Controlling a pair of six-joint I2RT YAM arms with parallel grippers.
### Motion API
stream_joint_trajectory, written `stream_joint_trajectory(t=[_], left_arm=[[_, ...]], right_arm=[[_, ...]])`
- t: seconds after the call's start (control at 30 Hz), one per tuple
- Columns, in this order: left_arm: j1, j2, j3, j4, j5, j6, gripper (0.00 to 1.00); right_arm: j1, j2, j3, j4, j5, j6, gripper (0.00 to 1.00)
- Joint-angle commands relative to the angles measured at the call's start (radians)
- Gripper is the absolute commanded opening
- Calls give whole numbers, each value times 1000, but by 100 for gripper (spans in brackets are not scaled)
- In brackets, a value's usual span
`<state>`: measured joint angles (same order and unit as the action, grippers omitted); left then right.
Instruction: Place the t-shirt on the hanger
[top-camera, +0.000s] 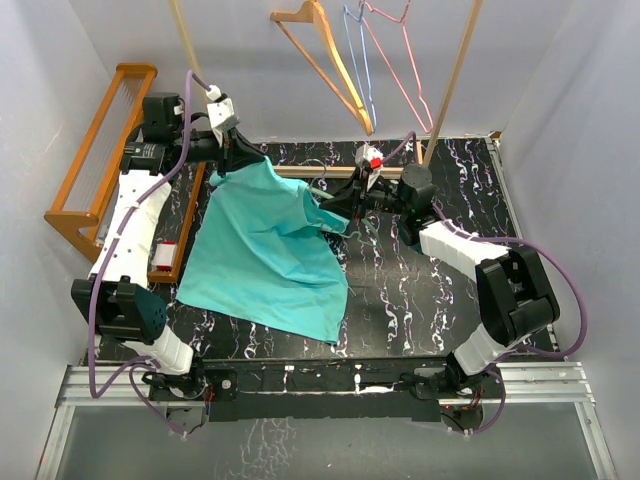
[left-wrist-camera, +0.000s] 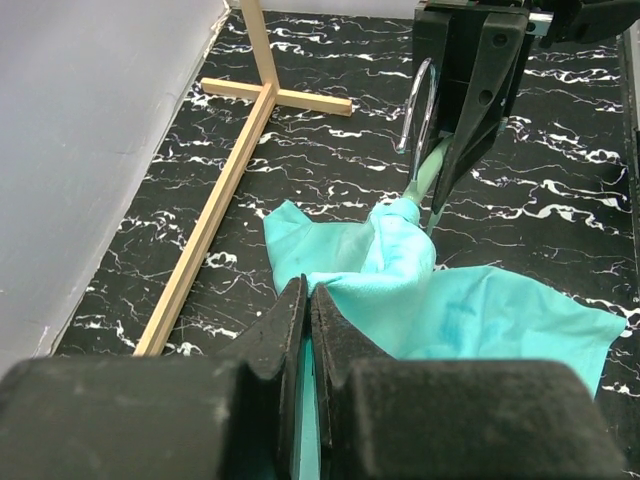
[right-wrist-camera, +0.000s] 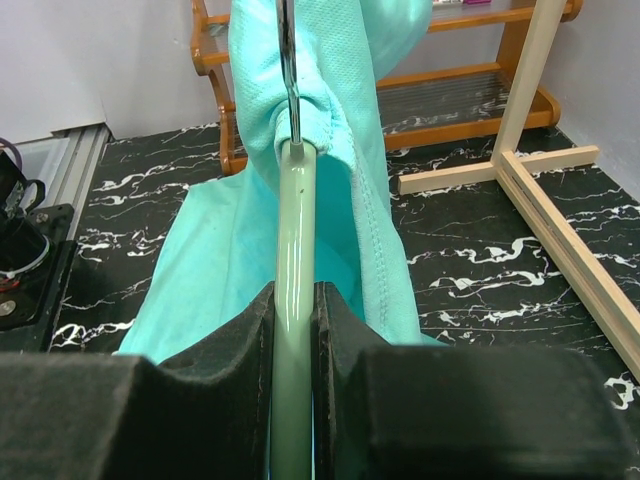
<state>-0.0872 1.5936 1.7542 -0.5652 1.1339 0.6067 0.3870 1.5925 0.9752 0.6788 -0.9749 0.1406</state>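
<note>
teal t-shirt (top-camera: 270, 250), spread over the left half of the black marbled table (top-camera: 430, 290), its upper corner raised off the surface by the left gripper (top-camera: 230, 150), whose jaws are pinched closed on a fold of the cloth. right gripper (top-camera: 350, 205), at the shirt's right edge near mid-table, clamped tight on the pale green hanger (right-wrist-camera: 293, 230). the right wrist view shows the plastic bar running between the fingers, with the metal hook beyond. cloth is bunched around the hanger just past the right fingertips, and the rest drapes down to the table. background: wooden rack (top-camera: 95, 170) at far left; wooden stand (top-camera: 455, 75) at the rear, with an orange hanger (top-camera: 330, 60) and thin wire hangers (top-camera: 362, 70) hanging well apart from the shirt.
</note>
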Motion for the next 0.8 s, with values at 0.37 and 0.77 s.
stream_joint_trajectory(t=[0.37,0.77], left_arm=[[14,-40,8,-128,-115,225,41],[-71,-84,-20,-66,-37,164,48]], right_arm=[[5,-37,2,60,10,-19,8],[5,-31,17,41,7,-25,8]])
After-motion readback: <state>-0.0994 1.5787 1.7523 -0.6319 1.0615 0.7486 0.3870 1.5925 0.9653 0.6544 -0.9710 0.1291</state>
